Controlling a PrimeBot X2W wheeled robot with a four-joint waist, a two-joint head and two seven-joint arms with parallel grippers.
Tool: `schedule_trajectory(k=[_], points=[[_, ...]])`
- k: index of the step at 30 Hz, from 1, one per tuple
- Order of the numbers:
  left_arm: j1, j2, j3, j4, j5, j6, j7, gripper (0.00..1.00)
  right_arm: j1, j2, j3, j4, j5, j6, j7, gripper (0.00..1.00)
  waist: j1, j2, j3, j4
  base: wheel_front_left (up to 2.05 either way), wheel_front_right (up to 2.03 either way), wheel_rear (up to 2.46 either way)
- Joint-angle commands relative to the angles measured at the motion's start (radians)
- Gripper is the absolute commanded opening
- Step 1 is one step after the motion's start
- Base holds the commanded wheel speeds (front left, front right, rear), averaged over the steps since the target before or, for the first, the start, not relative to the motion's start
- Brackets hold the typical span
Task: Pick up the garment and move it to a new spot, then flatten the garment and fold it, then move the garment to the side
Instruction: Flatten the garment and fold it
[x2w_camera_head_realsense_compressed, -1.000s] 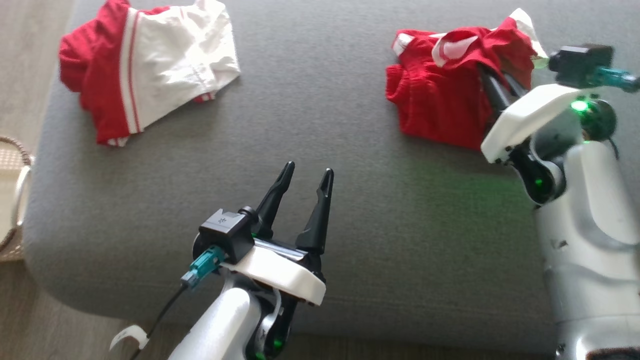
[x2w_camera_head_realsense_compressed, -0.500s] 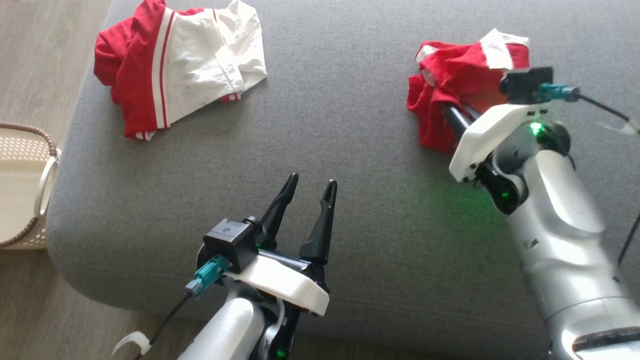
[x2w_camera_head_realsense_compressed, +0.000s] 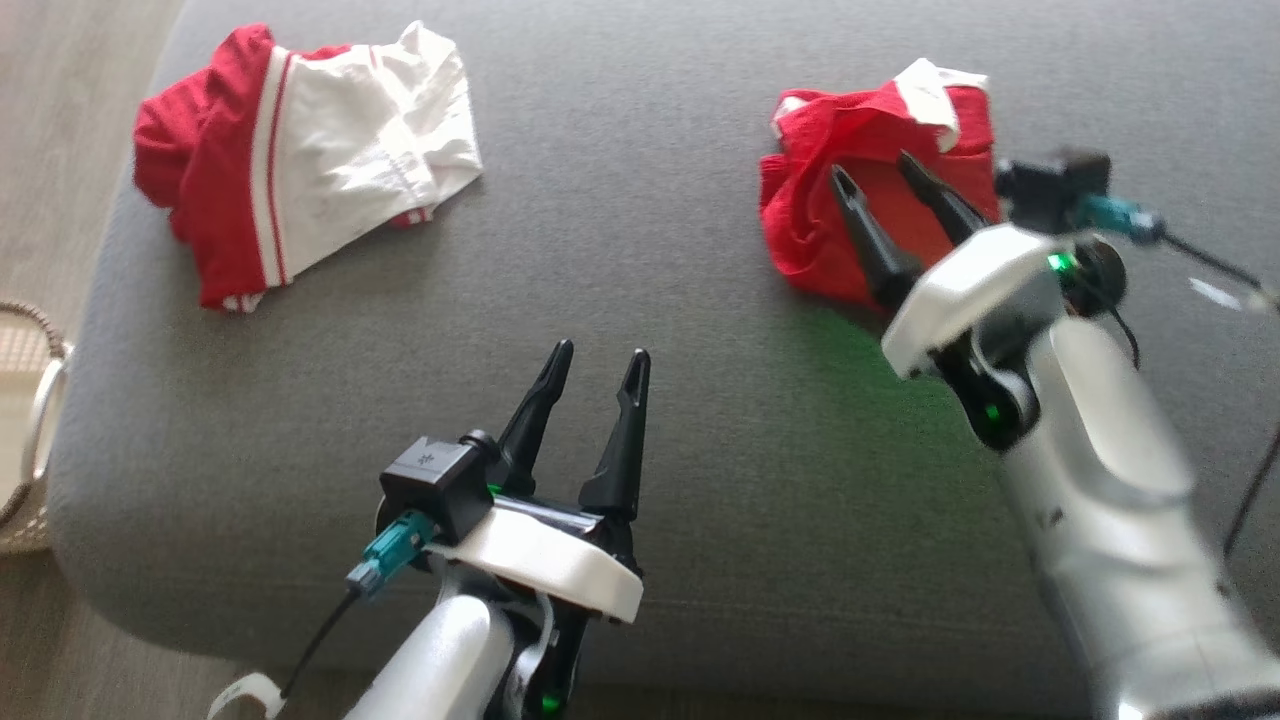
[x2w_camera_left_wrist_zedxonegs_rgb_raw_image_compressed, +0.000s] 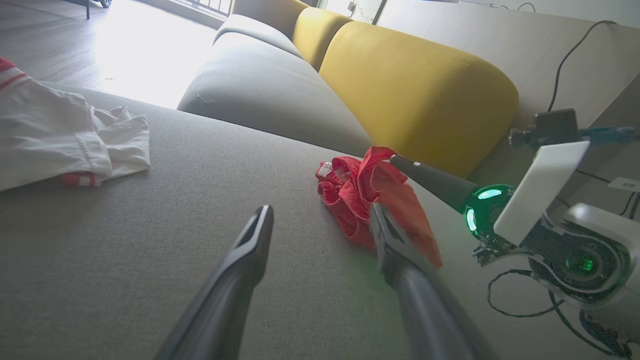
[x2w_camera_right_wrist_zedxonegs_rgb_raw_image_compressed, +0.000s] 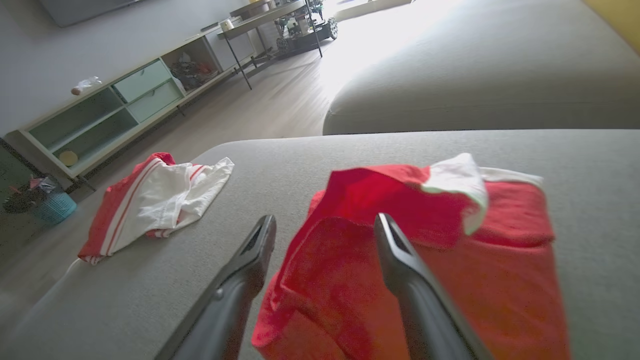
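Altogether two — red garment (x2w_camera_head_realsense_compressed: 800, 235), white-and-red garment (x2w_camera_head_realsense_compressed: 350, 180) — on one grey couch (x2w_camera_head_realsense_compressed: 640, 280).

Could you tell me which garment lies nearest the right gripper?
The mostly red garment, beneath the right gripper; the mostly white one lies far to the left.

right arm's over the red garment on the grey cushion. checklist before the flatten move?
1. Right gripper open: ok, fingers spread over the crumpled red cloth garment.
2. Fingers clear of the cloth: cannot tell, the tips overlap it in the head view.
3. Garment flat: not ok, it is bunched, with the white trim folded over.
4. Left gripper open and empty: ok, above bare grey fabric cushion.
5. Working room: ok, the red-and-white cloth garment lies apart, toward the robot's left.
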Motion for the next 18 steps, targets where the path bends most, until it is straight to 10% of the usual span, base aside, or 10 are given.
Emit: schedule_trajectory(k=[1, 3, 6, 18], points=[[0.004, -0.003, 0.035, -0.040, 0.007, 0.006, -0.012, 1.00, 0.030, 0.016, -0.006, -0.055, -0.033, 0.000, -0.016, 1.00, 0.0000, -0.0001, -0.006, -0.016, 0.00, 0.00, 0.00], [0.009, -0.003, 0.040, -0.044, 0.011, 0.005, -0.012, 1.00, 0.068, 0.014, -0.045, -0.097, -0.078, 0.000, -0.024, 1.00, 0.0000, -0.0001, -0.009, -0.026, 0.00, 0.00, 0.00], [0.012, -0.003, 0.046, -0.049, 0.018, 0.002, -0.012, 1.00, 0.123, 0.014, -0.106, -0.155, -0.118, 0.000, -0.020, 0.02, 0.0000, -0.0001, -0.008, -0.037, 0.00, 0.00, 0.00], [0.001, -0.003, 0.035, -0.050, 0.030, -0.012, -0.012, 1.00, 0.102, 0.017, -0.206, -0.139, -0.192, 0.000, -0.005, 0.00, 0.0000, -0.0001, 0.025, -0.019, 0.00, 0.00, 0.00]])
